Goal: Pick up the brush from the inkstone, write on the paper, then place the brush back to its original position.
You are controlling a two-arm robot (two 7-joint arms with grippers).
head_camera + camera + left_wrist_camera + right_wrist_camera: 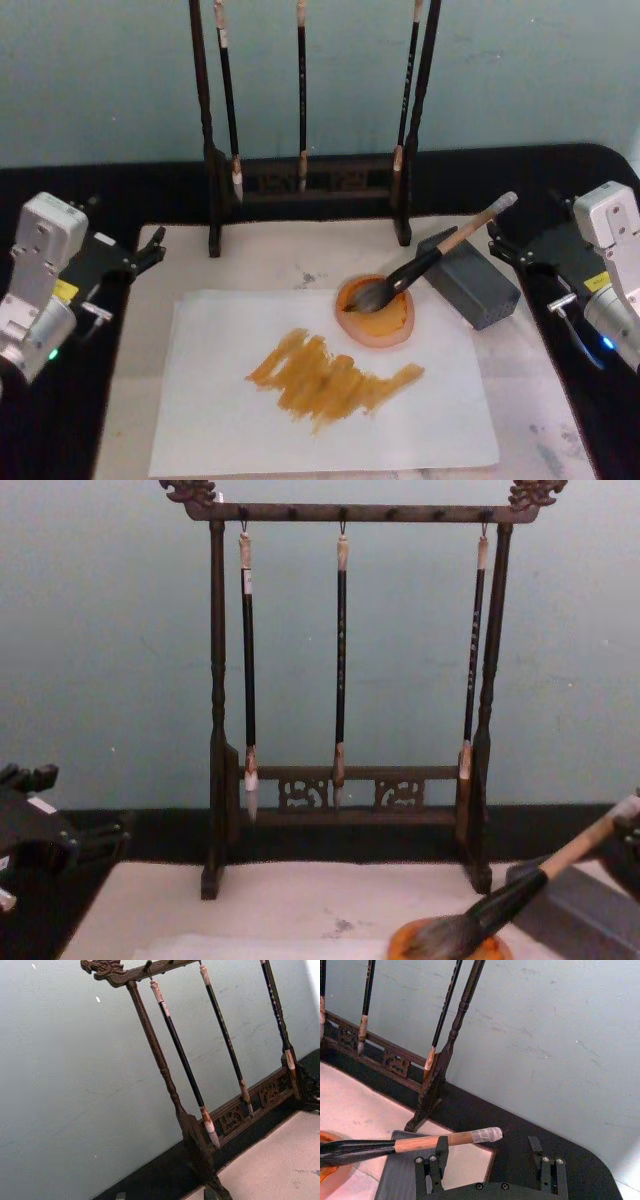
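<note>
While the brush [430, 262] rests in the inkstone [385, 325] | right gripper [488, 1149] jaws spread, empty | left gripper [152, 248] jaws spread, empty

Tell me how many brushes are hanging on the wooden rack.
3: left brush hangs beside the rack's left post, middle brush at centre, right brush beside the right post. None seems hidden.

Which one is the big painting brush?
Before the tall wooden rack, an orange inkstone sits at the white paper's edge. The brush rests bristles in it, handle across a grey block. Unlike the thin hanging brushes, it is thick and tan-handled.
</note>
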